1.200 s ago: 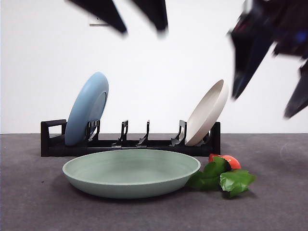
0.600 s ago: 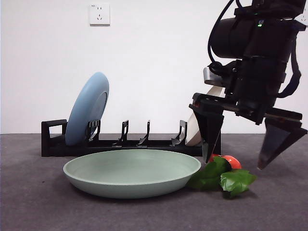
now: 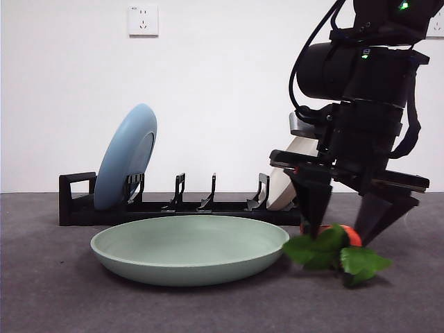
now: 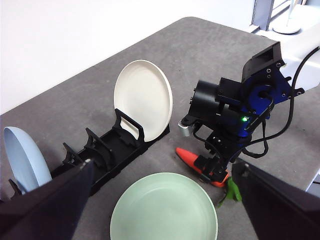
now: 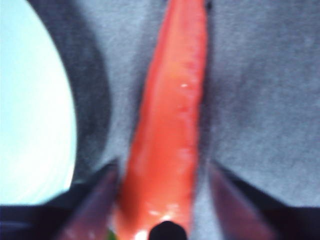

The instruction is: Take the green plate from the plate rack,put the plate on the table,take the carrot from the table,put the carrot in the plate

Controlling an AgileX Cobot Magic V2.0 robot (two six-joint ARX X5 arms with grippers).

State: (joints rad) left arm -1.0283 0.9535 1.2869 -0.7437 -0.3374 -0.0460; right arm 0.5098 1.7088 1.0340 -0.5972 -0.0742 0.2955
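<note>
The green plate lies flat on the table in front of the plate rack. The carrot lies on the table just right of the plate, its green leaves toward the camera. My right gripper is down at the table, its open jaws straddling the carrot's orange body; a thin dark gap shows beside one jaw. My left gripper is open and empty high above, looking down on the green plate, rack, carrot and right arm.
A light blue plate stands in the rack's left end by the loop handle. A beige-white plate leans in the right end, partly hidden behind the right arm. Several middle slots hold nothing. A white wall stands behind.
The right gripper came down from the upper right to the table and narrowed its jaws around the carrot. The carrot and leaves shifted slightly right. The other arm's tips left the front view.
</note>
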